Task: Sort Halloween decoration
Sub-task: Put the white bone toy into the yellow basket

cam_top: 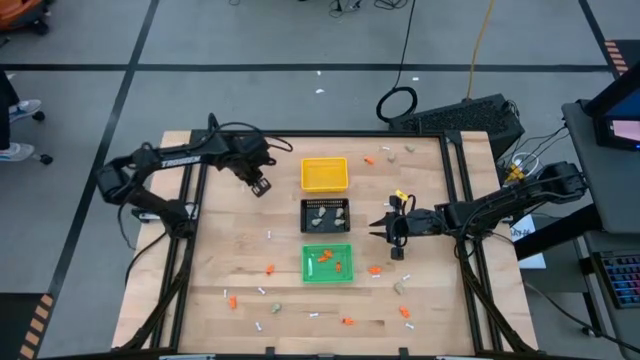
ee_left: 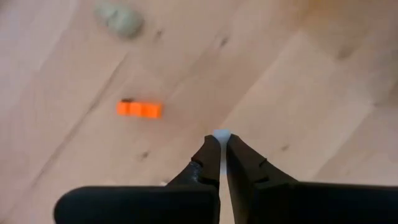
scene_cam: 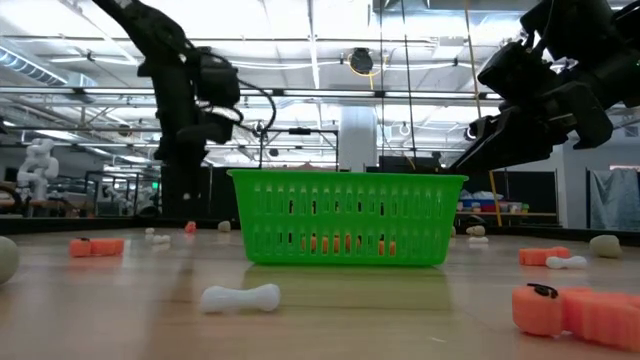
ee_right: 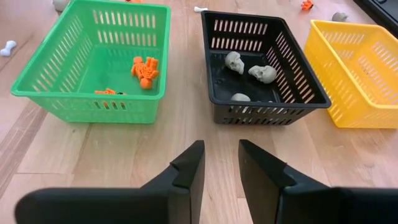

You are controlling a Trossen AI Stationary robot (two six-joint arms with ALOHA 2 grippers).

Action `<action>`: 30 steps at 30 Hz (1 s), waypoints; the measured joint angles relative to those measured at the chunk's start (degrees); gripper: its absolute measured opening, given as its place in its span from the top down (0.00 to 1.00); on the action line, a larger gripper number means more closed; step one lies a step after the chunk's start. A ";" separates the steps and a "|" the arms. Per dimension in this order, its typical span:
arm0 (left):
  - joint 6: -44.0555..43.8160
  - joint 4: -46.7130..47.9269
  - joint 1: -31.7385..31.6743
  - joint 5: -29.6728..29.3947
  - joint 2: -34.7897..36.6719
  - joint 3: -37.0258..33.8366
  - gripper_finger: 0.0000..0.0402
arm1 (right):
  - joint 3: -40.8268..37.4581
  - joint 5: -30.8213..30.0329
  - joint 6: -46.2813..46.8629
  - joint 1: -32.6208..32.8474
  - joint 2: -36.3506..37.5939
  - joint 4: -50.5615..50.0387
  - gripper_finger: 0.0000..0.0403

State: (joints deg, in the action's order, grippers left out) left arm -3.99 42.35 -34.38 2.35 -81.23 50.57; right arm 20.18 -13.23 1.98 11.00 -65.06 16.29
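Note:
My left gripper point(cam_top: 262, 187) hangs above the wood table point(cam_top: 230, 250), left of the yellow tray point(cam_top: 324, 174), shut on a thin white stick point(ee_left: 221, 132). On the table below it lie an orange bit point(ee_left: 139, 109) and a beige-grey lump point(ee_left: 119, 20). My right gripper point(ee_right: 221, 163) waits open to the right of the black tray point(ee_right: 261, 62), with nothing between its fingers. The green tray point(ee_right: 93, 56) holds orange bits point(ee_right: 144, 70). The black tray holds beige-grey lumps point(ee_right: 249, 68). Loose pieces lie scattered over the table. My left gripper pinches the white stick between its two fingertips. Only the stick's rounded end point(ee_left: 221, 132) shows past the tips. The fingers come from above, pointing steeply down. The stick is lifted clear of the table.
The yellow, black and green trays stand in a row down the table's middle. More pieces lie near the front edge: an orange bit point(cam_top: 347, 321), a white stick point(cam_top: 262, 291), a beige lump point(cam_top: 400, 287). A black frame point(cam_top: 190, 200) borders the table.

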 joint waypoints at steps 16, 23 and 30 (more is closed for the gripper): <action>0.26 -26.61 8.48 7.10 6.61 -0.39 0.98 | 0.00 0.00 0.14 0.00 0.00 -0.15 0.79; 0.43 -35.74 11.04 7.21 6.63 -0.40 0.98 | 0.00 0.00 0.29 0.00 0.00 -0.39 0.79; 1.56 -46.29 13.41 8.16 6.33 -0.42 0.98 | 0.00 0.02 0.29 0.00 0.00 -0.46 0.79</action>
State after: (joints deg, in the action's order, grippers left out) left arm -2.43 -3.94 -20.97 10.52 -74.91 50.15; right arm 20.18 -13.22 2.26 11.00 -65.06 15.83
